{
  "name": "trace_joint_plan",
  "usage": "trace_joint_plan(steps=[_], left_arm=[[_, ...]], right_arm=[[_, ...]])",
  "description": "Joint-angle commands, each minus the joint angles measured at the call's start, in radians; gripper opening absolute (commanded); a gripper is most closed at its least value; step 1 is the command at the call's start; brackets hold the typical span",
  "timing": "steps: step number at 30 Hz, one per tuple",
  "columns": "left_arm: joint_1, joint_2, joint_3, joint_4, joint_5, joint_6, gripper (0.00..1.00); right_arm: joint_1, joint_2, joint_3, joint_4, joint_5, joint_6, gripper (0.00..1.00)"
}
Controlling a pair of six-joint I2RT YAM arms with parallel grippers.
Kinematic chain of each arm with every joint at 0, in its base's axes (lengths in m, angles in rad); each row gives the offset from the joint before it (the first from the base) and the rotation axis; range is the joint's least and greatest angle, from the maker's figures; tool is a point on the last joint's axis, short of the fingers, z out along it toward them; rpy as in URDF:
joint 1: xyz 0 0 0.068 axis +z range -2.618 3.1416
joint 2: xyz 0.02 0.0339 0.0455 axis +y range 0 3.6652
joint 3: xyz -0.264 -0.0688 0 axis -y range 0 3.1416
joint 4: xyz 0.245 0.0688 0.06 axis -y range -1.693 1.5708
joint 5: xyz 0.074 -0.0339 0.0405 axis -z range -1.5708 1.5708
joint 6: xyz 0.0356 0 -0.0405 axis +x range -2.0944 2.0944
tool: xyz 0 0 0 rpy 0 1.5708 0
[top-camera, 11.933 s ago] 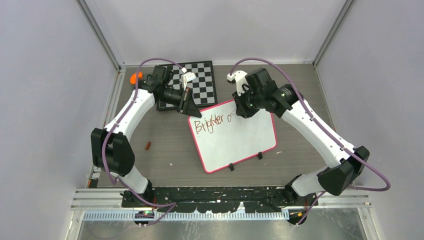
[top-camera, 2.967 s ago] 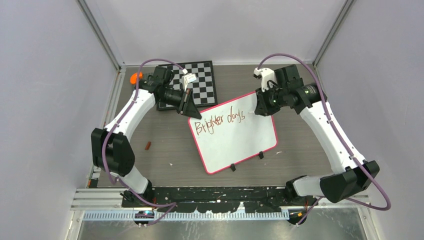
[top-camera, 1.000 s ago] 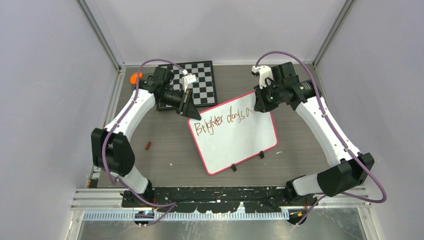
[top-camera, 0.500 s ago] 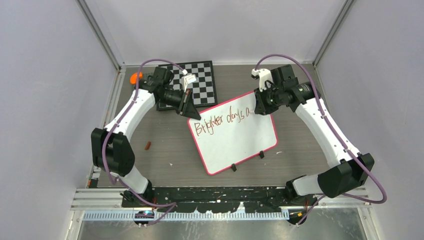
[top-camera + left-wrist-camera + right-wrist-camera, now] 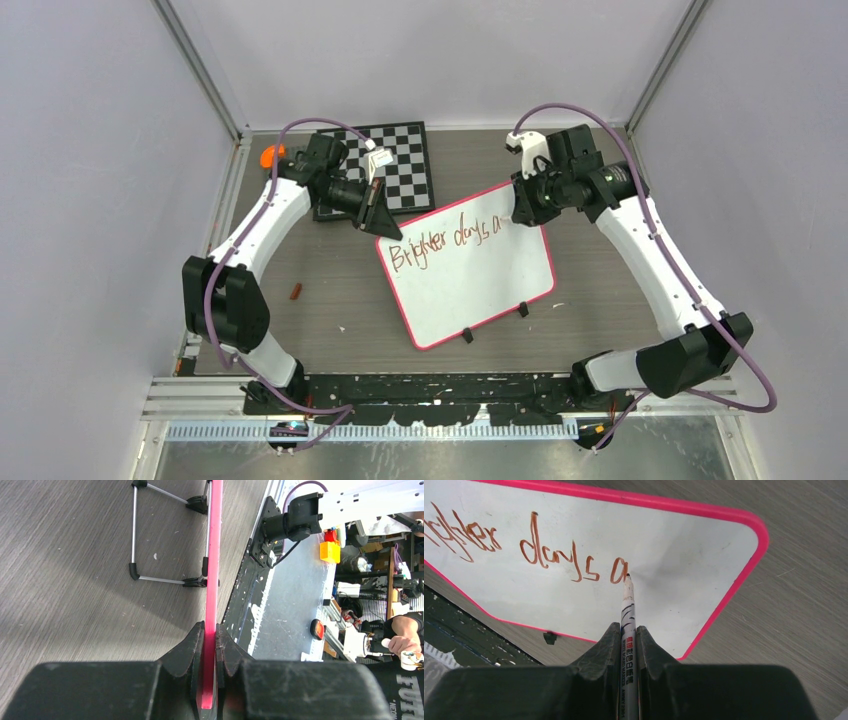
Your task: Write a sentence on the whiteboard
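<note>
Whiteboard: it is found mid-tabletop between the two arms, turned askew, with its black clip feet toward the bases.
Sentence: "Brighter days a" is read in reddish-brown letters along the board's far edge; the rest is not yet written.
Left hand: it is closed on the pink rim at the board's far-left corner, so the board is pinned.
Right hand: it is clamped on the barrel of a marker, with nothing else gripped.
Marker tip: it is seen at the lower right of the letter "a", touching the white surface or just off it; which cannot be told.
Long axis: the marker is pointed straight out from the fingers, across the line of writing, which runs from the left hand's corner toward the rounded far-right corner.
Deciding relation: unwritten white lies to the right of the tip, and only a short run is left before the rim; much more bare board lies below the line, toward the bases.
Nearer arm: the right one, already placed there.
Step judged: the word "are" is under way.
</note>
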Motion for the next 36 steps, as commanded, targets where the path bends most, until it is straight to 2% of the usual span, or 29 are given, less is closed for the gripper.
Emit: trace_joint_plan(steps=[1,11,25,36], left_arm=[[0.0,-0.003,0.011,-0.008,-0.006,0.002,0.0],[0.0,-0.008,0.003,-0.01,-0.009,0.003,0.0],[0.0,-0.005,0.004,-0.008,-0.009,0.002,0.0],[0.0,-0.011,0.004,-0.009,-0.012,0.002,0.0]], right_arm=[[-0.001,-0.025,0.049,0.029,0.007,-0.002,0.0],[-0.001,0.008,0.021,0.072,0.04,-0.01,0.0],[-0.001,-0.056,-0.1,0.067,0.036,-0.002,0.0],[-0.001,-0.015,-0.006,0.069,0.045,-0.006,0.0]])
